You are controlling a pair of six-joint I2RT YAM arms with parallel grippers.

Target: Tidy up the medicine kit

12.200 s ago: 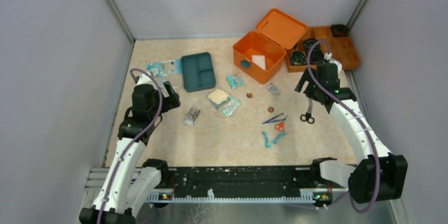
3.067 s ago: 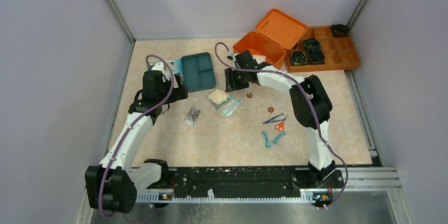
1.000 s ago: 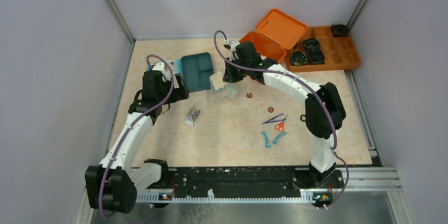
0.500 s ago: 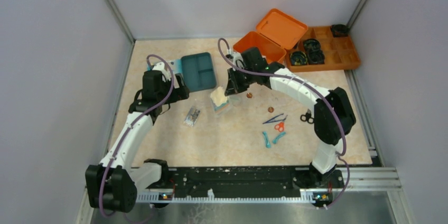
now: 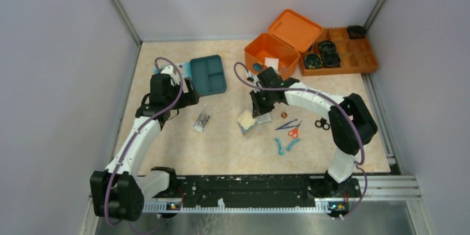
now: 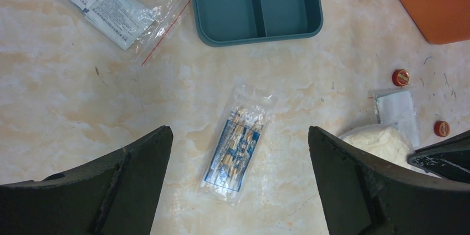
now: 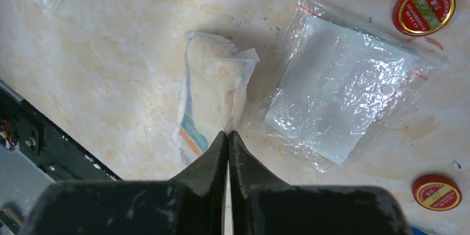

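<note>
The compartment tray (image 5: 209, 75) lies right of the medicine kit (image 5: 295, 29).

The medicine kit (image 6: 432, 2) and teal tray (image 6: 255, 8) run off the left wrist view's top edge.

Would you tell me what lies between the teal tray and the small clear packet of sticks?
Nothing: in the left wrist view, only bare table separates the teal tray from the packet of sticks.

Twin manipulators: the left arm (image 5: 136, 141) and right arm (image 5: 310, 99) have white tubular link shells joined by black joint housings, each trailed by a purple cable (image 5: 166, 59). Both mount on a black rail (image 5: 249, 193) along the counter's near edge. The left gripper (image 6: 238, 129) and right gripper (image 7: 227, 133) have matte black wedge fingers (image 6: 111, 190).
</note>
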